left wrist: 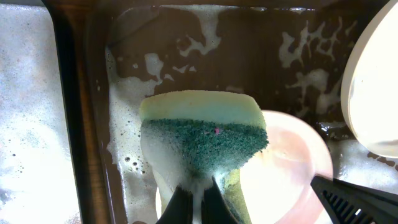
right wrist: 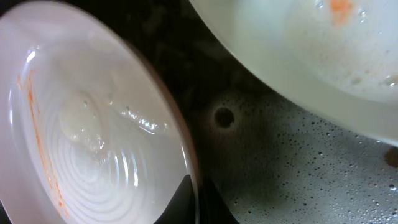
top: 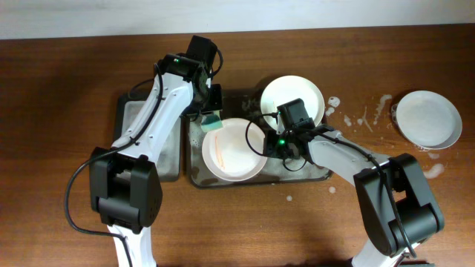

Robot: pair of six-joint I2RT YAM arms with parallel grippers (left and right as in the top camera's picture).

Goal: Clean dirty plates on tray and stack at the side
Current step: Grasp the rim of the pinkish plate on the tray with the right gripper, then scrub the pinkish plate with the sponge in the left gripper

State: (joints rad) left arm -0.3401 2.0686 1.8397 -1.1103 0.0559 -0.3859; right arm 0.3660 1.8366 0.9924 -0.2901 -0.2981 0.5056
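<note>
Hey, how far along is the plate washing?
Done: one plate sits aside on the table. In hand: right fingers grip the smeared plate on the tray, left fingers hold the sponge at its edge. Left: scrubbing it, then the second tray plate.

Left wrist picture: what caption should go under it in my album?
Left gripper pinches a green-and-yellow sponge over the foamy tray, beside a white plate.

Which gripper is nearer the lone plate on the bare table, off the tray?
Right. The right gripper grips the smeared plate by its rim in the tray, left of the lone plate; the left gripper, holding the sponge, sits farther left.
</note>
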